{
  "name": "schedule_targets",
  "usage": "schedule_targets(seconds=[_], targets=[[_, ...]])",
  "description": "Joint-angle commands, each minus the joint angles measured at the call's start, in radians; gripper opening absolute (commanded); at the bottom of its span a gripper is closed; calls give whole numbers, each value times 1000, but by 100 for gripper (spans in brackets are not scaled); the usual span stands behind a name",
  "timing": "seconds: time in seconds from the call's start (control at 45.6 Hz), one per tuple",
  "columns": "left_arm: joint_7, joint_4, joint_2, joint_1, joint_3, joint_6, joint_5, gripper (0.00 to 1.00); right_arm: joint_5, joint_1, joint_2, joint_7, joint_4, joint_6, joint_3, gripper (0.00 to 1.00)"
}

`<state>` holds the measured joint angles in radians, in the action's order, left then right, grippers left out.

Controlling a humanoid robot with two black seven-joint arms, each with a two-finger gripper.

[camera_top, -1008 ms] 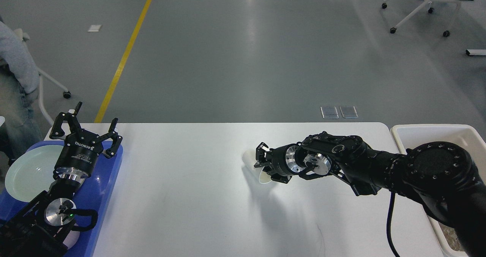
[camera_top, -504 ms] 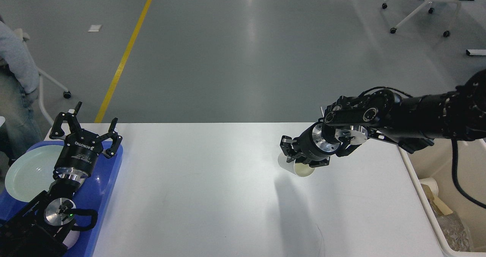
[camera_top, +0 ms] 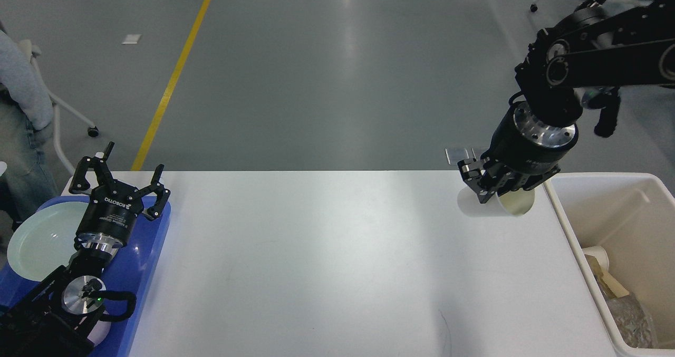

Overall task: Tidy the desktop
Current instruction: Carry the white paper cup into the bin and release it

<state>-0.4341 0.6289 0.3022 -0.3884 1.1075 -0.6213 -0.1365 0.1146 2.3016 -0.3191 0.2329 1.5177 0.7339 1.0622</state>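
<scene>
Here the right hand [camera_top: 493, 191] grips a paper cup [camera_top: 493, 205]; the spread left hand [camera_top: 117, 171] reads ROBOTIQ.

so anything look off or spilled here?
Nothing spilled. The right gripper holds a white paper cup tipped on its side above the desktop, mouth toward the cream bin. The left gripper is open and empty over the blue tray.

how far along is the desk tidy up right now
Nearly finished. The desktop shows nothing loose on its white surface. In hand: the right claw grips a white paper cup near the table's right edge, beside the cream bin that already holds trash. Left: dropping the cup in. The left claw hangs open over the blue tray.
</scene>
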Motion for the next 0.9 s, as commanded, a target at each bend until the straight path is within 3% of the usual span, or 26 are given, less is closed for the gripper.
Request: schedule_targets(seconds=[0.0, 0.329, 0.548, 0.767, 0.877], targets=[[0, 0, 0, 0, 0, 0, 0, 96, 2, 117, -15, -1, 27, 35, 73, 0], [0, 0, 0, 0, 0, 0, 0, 96, -10, 171, -31, -1, 68, 12, 150, 0], [0, 0, 0, 0, 0, 0, 0, 96, -4, 55, -121, -3, 39, -96, 240, 0], [0, 0, 0, 0, 0, 0, 0, 96, 76, -295, -282, -3, -233, -191, 240, 0], [0, 0, 0, 0, 0, 0, 0, 96, 117, -554, -362, -4, -462, -248, 135, 0]])
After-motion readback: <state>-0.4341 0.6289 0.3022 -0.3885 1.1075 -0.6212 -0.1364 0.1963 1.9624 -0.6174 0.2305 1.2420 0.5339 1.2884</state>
